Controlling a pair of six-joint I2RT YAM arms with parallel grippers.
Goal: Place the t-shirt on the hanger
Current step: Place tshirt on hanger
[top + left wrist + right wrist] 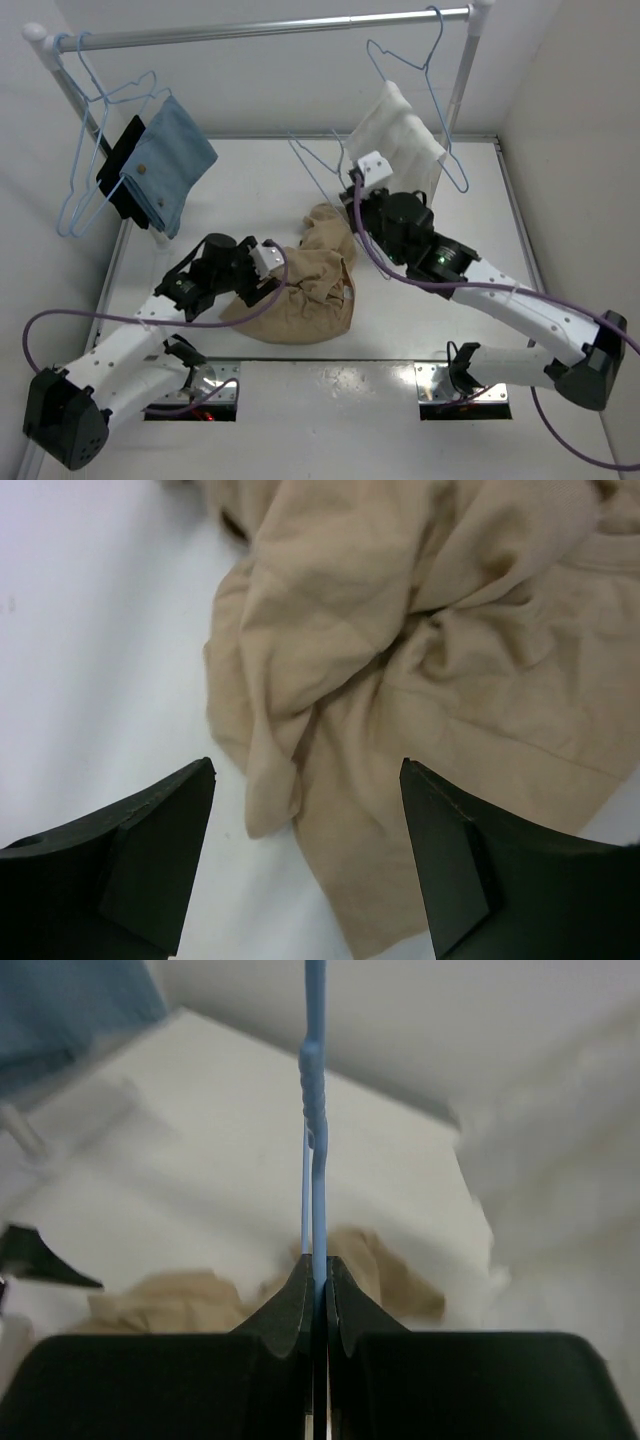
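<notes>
The tan t-shirt [300,290] lies crumpled on the white table between the arms; in the left wrist view it [450,630] fills the upper right. My left gripper [272,288] is open at the shirt's left edge, and its fingers are still above the shirt, with nothing between them. My right gripper [352,188] is shut on the thin light-blue wire hanger [318,170] and holds it upright above the shirt's far end. In the right wrist view the wire [313,1080] rises straight from the shut fingertips [316,1272].
A clothes rail [270,28] spans the back. Light-blue hangers with a blue folded cloth [170,165] hang at its left. A hanger draped with white textured cloth [400,135] hangs at its right, just behind my right gripper. White walls enclose the table.
</notes>
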